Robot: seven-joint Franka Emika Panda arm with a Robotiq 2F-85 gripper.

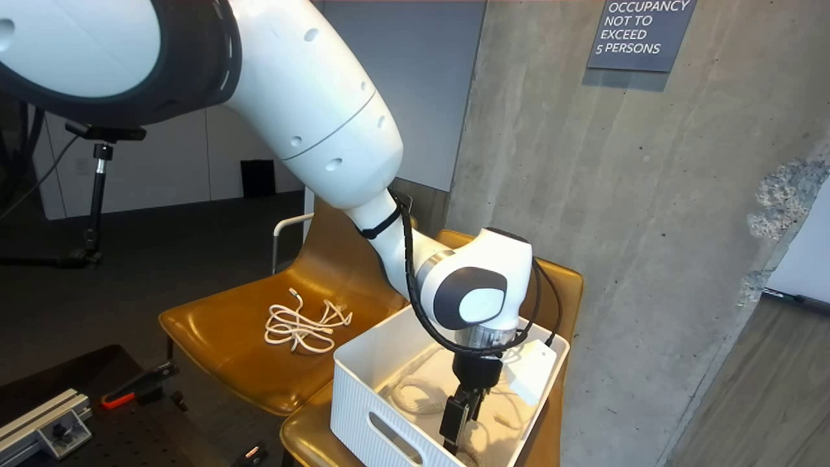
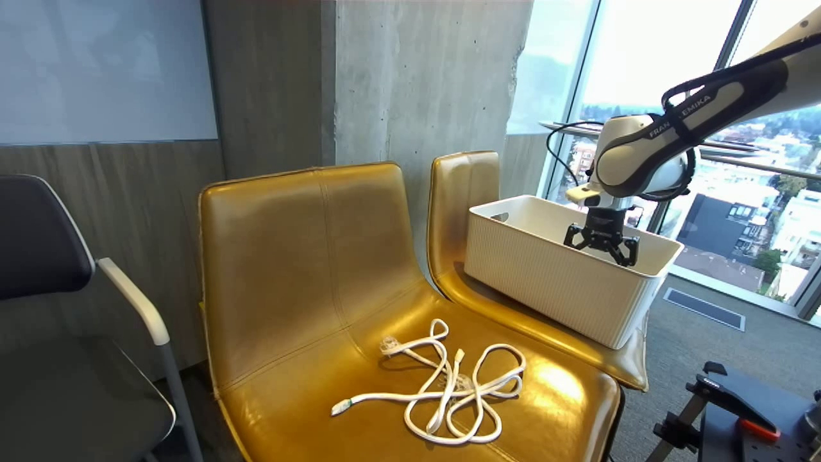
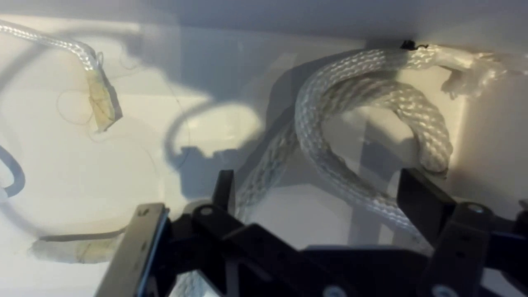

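Braided rope [image 3: 307, 117], pale and thickly woven, is curling into a rounded loop on the smooth floor of a white bin [image 3: 489, 165] in the wrist view, where a frayed, shiny tip [image 3: 474, 70] is lying by the corner. The gripper [image 3: 321, 194] is hanging over the rope, its black, blocky fingers [image 3: 423, 204] standing well apart; whether either is touching the weave, the view is leaving unclear. A thinner braided cord [image 3: 68, 46] is entering at upper left, ending in a stiff, tan, tape-like wrap [image 3: 101, 101].

In an exterior view, the arm's glossy white shell [image 1: 480, 279] is slanting down over the bin, whose ribbed outer wall is showing an oval handle slot. The bin is sitting on a tan, leather-look chair [image 1: 311, 431]; beside it, a matching chair [image 1: 220, 324] is holding a white cable [image 1: 301, 331] in slack loops. Rough grey concrete [image 1: 551, 162] is rising behind, bearing a flat, lettered sign [image 1: 642, 35].

In an exterior view, the same cable is sprawling in soft bows across the shiny seat, while the gripper is showing at the bin's near rim. Tall glass windows [image 2: 660, 70] are glowing behind the arm, and a dark chair [image 2: 38, 244] with a pale, curved armrest [image 2: 135, 301] is standing at the left edge.
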